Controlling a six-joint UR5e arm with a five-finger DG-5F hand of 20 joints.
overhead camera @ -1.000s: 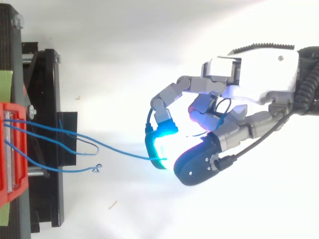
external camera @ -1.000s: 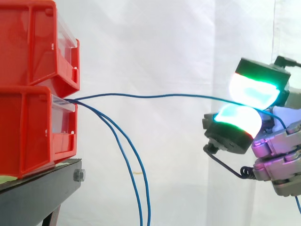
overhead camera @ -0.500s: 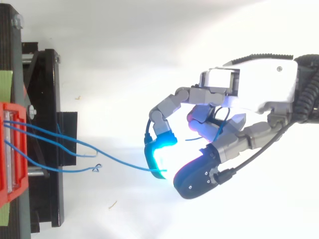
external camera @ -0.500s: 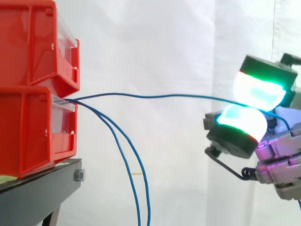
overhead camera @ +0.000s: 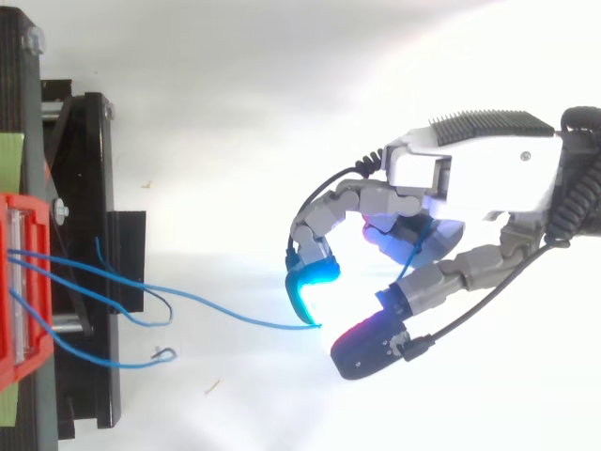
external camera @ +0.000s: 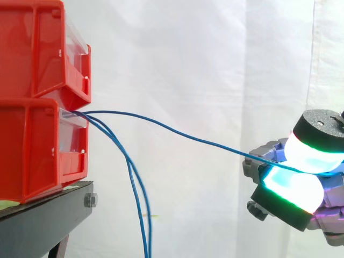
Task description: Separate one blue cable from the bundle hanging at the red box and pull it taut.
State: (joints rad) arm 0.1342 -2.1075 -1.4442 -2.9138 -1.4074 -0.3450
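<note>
Blue cable (external camera: 188, 137) pinched between the hand's (overhead camera: 479, 174) glowing pads (external camera: 313, 156); other strands (external camera: 128, 159) cut off at the lower edge

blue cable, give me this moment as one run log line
robot hand: pinching blue cable | cable: nearly straight from lower red box, sloping down | other cables: hanging loose | taut: almost

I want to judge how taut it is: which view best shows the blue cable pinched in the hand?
Side view: the blue cable runs whole from the red box down to the hand, its slope plain. The top view shows its sideways curve, not the slope.
</note>
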